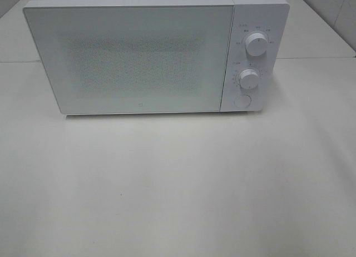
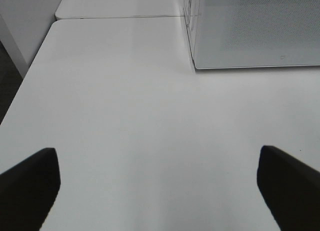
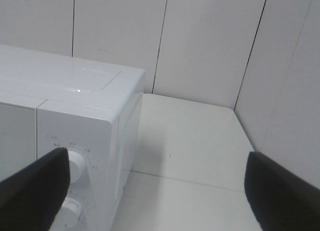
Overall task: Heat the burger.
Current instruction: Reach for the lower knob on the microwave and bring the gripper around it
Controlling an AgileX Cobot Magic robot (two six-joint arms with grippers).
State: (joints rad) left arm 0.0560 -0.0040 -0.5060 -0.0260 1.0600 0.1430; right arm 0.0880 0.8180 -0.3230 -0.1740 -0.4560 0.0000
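In the left wrist view the left gripper [image 2: 157, 161] hung over bare table [image 2: 125, 116], jaws spread wide with nothing between them. The microwave [image 2: 255, 31] showed its lower left corner in the upper right of that frame, well apart from the fingers.

In the high view the microwave filled the upper half of the frame. Its door [image 1: 133, 57] was shut flat, and the speckled panel hid whatever lay behind it. Right of the door stood the upper knob [image 1: 256, 44], the lower knob [image 1: 249, 79] beneath it, and the button [image 1: 242, 100] lowest of all. Neither arm showed in that view.

In the right wrist view the right gripper [image 3: 156, 161] was likewise released, jaws wide and empty. The two knobs sat at the lower left of that frame, near one finger.

The burger showed in no view, neither on the table nor in either gripper. Whether it sat behind the shut door could not be told.

With the door closed and both grippers free, the step in hand was probably one of two. If the burger lay outside the frames, the next move called for opening the door, likely by pressing the button squarely. If it was inside, the next move called for the right gripper to close evenly around a knob and turn it without slipping
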